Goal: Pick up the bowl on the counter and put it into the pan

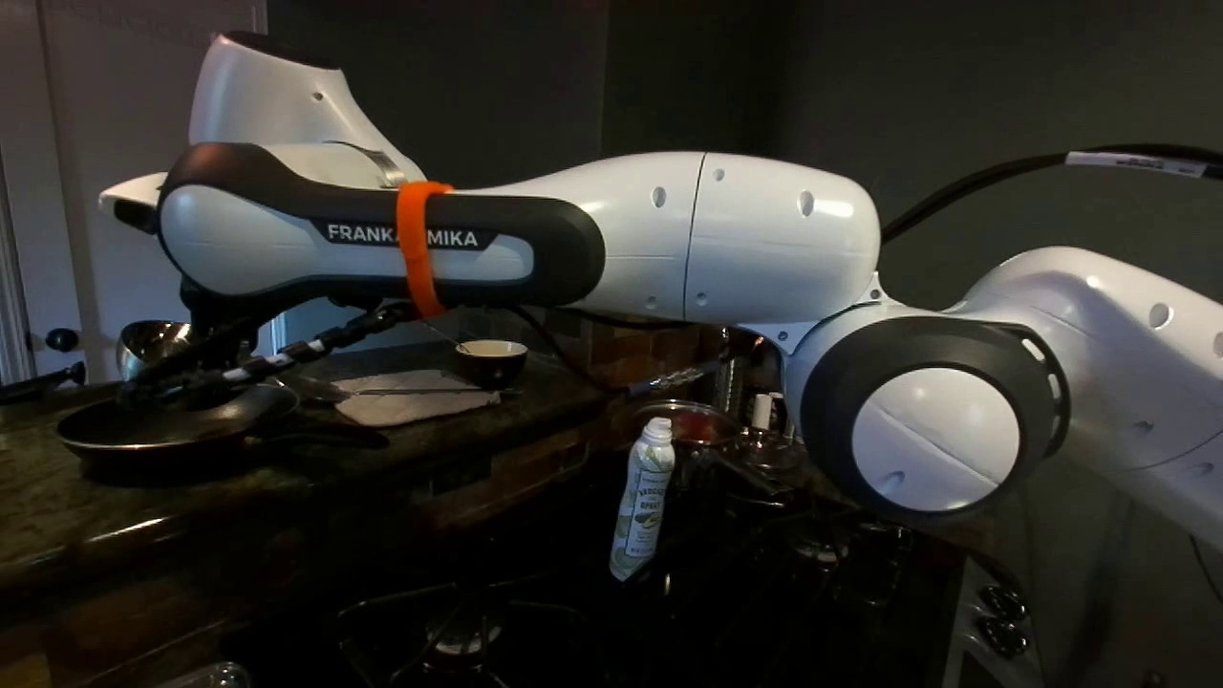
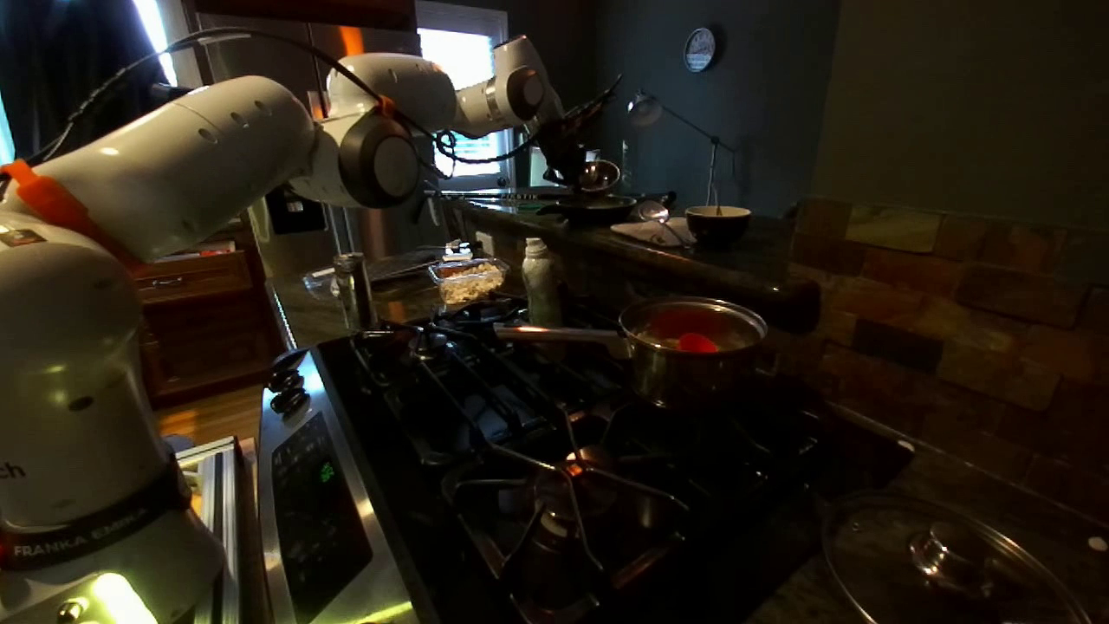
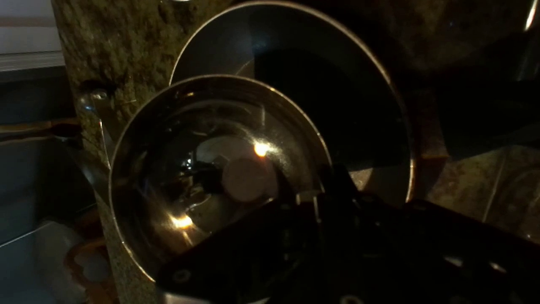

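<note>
"The tool (image 3: 325,185) pinched what?"
"The rim of the steel bowl (image 3: 211,164), which I held seemingly partly over the frying pan (image 3: 320,93)."
"What mattered next?"
"It likely needed centring, then gentle lowering."

My arm (image 1: 783,229): rounded, glossy white shell with small oval recesses (image 1: 658,197) and a thin dark seam (image 1: 695,248). Joint cap (image 1: 936,440): round, white, set in a broad black ring (image 1: 826,420). Orange strap (image 1: 414,250): crosses a black nameplate (image 1: 468,239), where I read "FRANKA" and "MIKA". Cable (image 1: 965,184): black, bearing a pale label (image 1: 1135,164). Base band (image 2: 82,531): black, lettered "FRANKA EMIKA" in white. My gripper (image 3: 328,190): black, angular, with a round, paler screw head (image 3: 181,276).
</note>
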